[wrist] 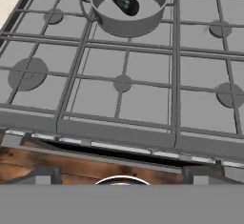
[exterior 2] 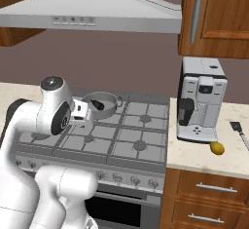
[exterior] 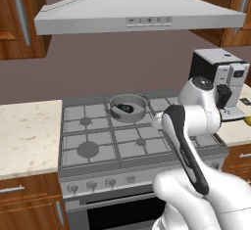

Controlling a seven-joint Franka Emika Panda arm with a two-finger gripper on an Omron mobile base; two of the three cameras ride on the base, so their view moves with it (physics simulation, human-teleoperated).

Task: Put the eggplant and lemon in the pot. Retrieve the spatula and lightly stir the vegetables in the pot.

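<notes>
On the stove's [exterior: 98,136] back row sits the pot [exterior: 127,107], and the eggplant [wrist: 125,3] lies inside it, dark against the grey floor. Right of the stove, in front of the coffee machine [exterior 2: 200,99], the lemon [exterior 2: 217,148] rests near the counter's front edge, the spatula [exterior 2: 240,131] off to its right. Over the stove's front, the gripper [exterior 2: 79,112] hangs with jaws spread wide, holding nothing

**Eggplant in pot, lemon on counter**

Pot [exterior 2: 103,103] sits on the stove [exterior 2: 131,140] at its rear, eggplant [exterior 2: 98,104] inside. Right of the stove, the coffee machine [exterior 2: 200,99] stands on the counter [exterior 2: 194,162]; lemon [exterior 2: 217,148] lies before it, spatula [exterior 2: 240,131] at far right.
</notes>
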